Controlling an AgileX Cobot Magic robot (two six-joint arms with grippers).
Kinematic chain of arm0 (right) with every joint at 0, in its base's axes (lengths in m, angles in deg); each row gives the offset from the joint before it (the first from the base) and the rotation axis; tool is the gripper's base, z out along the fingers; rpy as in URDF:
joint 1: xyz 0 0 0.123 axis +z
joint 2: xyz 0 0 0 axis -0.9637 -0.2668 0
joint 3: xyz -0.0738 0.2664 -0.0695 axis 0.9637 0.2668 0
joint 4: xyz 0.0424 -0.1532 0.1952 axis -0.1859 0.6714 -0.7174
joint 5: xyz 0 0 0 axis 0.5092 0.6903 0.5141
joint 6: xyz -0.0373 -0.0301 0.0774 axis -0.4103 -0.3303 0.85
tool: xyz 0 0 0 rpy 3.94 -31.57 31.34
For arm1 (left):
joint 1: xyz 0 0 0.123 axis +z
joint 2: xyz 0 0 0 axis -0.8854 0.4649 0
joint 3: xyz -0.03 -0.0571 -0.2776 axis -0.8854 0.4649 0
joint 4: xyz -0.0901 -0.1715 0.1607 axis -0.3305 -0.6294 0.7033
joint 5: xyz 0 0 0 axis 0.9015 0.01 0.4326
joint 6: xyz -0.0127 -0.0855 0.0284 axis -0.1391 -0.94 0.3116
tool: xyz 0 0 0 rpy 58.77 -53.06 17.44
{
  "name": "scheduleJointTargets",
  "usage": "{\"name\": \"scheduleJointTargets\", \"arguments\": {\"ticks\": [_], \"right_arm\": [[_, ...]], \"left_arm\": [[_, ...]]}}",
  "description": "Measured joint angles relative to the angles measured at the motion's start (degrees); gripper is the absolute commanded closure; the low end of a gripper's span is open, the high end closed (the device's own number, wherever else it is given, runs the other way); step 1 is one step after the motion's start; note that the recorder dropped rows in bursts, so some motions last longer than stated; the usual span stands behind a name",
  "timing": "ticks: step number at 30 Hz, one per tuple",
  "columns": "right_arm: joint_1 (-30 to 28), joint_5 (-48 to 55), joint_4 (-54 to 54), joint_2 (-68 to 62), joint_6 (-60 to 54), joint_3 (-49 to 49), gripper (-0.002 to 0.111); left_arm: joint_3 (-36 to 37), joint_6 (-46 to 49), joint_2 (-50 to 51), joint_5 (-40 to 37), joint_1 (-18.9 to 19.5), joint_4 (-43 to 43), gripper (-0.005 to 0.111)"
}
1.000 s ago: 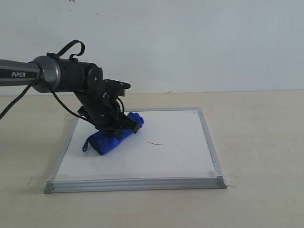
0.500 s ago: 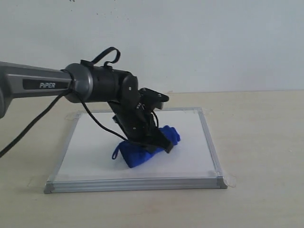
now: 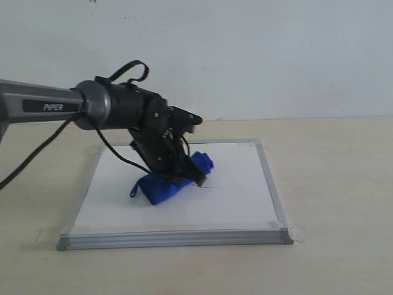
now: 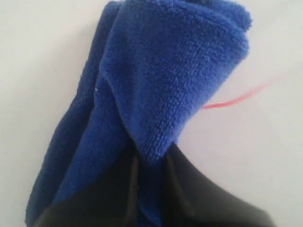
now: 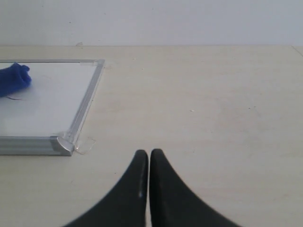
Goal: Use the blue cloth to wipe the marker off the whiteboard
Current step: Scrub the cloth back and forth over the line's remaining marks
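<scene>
R fingers (image 5: 137,189) are pressing together, gripping nothing, over bare surface (image 5: 213,118); whiteboard (image 5: 47,109) is lying ahead, off to one side. L fingers (image 4: 199,198) are clamping blue cloth (image 4: 165,85) onto whiteboard. Red marker (image 4: 236,98) is showing just beyond fingertips, beside cloth.

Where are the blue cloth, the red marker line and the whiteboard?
blue cloth (image 4: 161,71): left wrist view, its fuzzy folded surface.
red marker line (image 4: 236,98): left wrist view, middle of visible stroke.
whiteboard (image 3: 184,238): exterior view, near frame edge.
</scene>
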State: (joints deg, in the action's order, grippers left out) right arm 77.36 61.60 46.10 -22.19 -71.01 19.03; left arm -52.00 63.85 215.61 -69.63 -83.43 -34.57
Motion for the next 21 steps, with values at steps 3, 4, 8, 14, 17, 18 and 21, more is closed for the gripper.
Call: {"name": "scheduleJointTargets", "arguments": {"ticks": [3,4,8,14,17,18,21], "right_arm": [[0.0,0.0,0.0,0.0,0.0,0.0,0.107],[0.0,0.0,0.0,0.0,0.0,0.0,0.107],[0.0,0.0,0.0,0.0,0.0,0.0,0.107],[0.0,0.0,0.0,0.0,0.0,0.0,0.107],[0.0,0.0,0.0,0.0,0.0,0.0,0.107],[0.0,0.0,0.0,0.0,0.0,0.0,0.107],[0.0,0.0,0.0,0.0,0.0,0.0,0.107]], "left_arm": [[-0.4,-0.8,0.1,-0.5,4.5,0.7,0.103],[-0.7,-0.9,0.1,-1.0,5.5,0.7,0.103],[-1.0,-1.1,0.1,-2.1,7.4,0.7,0.103],[-1.0,0.4,0.2,-2.3,5.1,-0.8,0.103],[-1.6,3.5,0.5,-2.0,2.6,-4.8,0.103],[-1.9,4.5,0.6,-2.0,1.5,-6.6,0.103],[-2.9,8.5,1.0,-3.3,-1.4,-12.9,0.103]]}}
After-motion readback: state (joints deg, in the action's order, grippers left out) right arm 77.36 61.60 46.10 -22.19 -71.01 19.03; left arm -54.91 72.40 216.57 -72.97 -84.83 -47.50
